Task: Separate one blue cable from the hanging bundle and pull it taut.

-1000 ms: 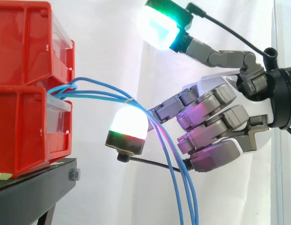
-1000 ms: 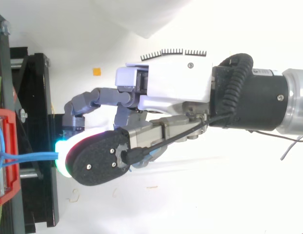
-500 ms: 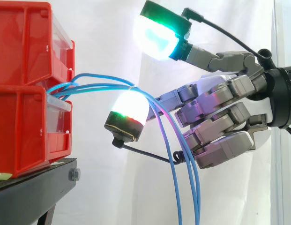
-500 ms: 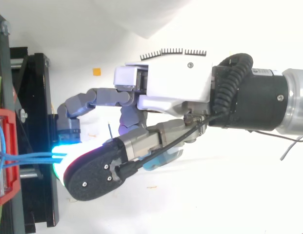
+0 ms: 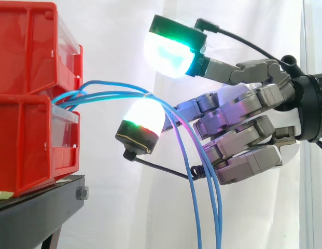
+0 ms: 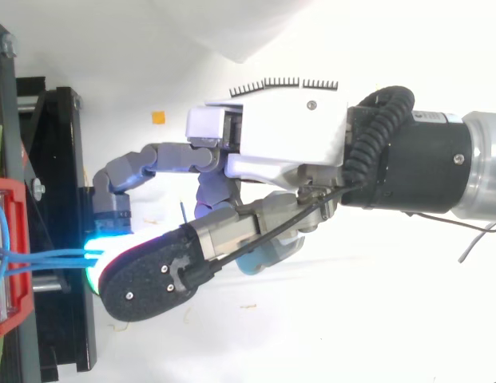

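Noted red bins [image 5: 31, 52] stacked on a black stand [image 5: 36, 207], left of the fingertips. Logged the hand [image 5: 243, 129] with its green-glowing thumb pad [image 5: 171, 46] standing well above and apart from the white-glowing pad [image 5: 145, 116] of one reaching finger. Saw the other fingers bent, nothing pinched. Traced thin blue cables [image 5: 114, 94] [image 6: 48, 257] out of the bins, arching over the reaching finger, then hanging slack below the bent fingers. From above, saw them as straight parallel lines running in under the thumb's black back. From the side, saw their arch and droop.
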Robot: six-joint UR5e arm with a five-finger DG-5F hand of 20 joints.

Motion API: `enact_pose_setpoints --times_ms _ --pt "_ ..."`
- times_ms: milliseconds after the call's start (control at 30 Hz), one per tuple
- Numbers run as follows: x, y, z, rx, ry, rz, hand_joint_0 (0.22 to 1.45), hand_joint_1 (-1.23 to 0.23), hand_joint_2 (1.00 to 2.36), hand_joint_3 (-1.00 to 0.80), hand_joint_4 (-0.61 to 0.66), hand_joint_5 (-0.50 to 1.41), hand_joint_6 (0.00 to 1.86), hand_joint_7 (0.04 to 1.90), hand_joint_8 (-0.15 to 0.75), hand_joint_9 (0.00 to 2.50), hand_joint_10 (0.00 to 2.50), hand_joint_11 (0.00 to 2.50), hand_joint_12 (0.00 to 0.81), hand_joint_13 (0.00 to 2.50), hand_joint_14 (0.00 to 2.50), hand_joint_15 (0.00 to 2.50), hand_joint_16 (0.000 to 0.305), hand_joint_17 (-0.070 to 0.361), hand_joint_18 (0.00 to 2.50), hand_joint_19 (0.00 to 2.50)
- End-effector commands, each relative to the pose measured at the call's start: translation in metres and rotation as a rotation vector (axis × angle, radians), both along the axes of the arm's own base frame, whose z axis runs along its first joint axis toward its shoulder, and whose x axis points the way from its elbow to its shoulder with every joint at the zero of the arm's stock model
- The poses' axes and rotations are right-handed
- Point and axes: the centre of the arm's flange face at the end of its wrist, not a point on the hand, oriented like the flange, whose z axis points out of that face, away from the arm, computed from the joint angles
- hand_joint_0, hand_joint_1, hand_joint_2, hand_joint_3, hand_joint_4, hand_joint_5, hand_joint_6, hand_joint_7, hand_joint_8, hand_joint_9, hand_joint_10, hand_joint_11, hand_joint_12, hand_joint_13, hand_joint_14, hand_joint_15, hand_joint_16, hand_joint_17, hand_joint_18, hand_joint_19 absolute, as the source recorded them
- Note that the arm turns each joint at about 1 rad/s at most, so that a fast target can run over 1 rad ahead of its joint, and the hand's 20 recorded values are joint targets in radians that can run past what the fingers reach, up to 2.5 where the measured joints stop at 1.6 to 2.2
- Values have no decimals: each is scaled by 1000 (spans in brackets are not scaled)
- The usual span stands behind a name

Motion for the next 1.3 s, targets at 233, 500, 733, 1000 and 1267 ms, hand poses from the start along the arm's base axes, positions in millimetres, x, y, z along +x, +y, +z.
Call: enact_pose_setpoints --times_ms 233,500,733,1000,1267 --pt "-1 0 -1 -10 7 0 667 -725 1000 -500 53 142 501 1297 191 2296 21 2298 295 1349 2032 1035 48 107 1600 1391" --pt "0 0 -1 -9 6 0 683 -733 1000 -500 37 142 502 1305 196 2303 19 2335 298 1361 2026 1045 49 110 1610 1389" --pt "-1 0 0 -9 6 0 415 -658 1000 -500 130 147 501 1342 253 2344 25 2245 383 1468 1950 995 72 163 1765 1266" --pt "-1 -3 0 -9 6 -3 509 -367 1000 -500 93 144 522 1291 182 2346 38 2071 348 1469 1612 1126 59 134 1597 1353" --pt "-1 -3 -1 -10 7 -3 751 -707 1000 -498 59 147 501 1322 172 2348 34 2188 326 1425 1693 1123 50 112 1535 1411"
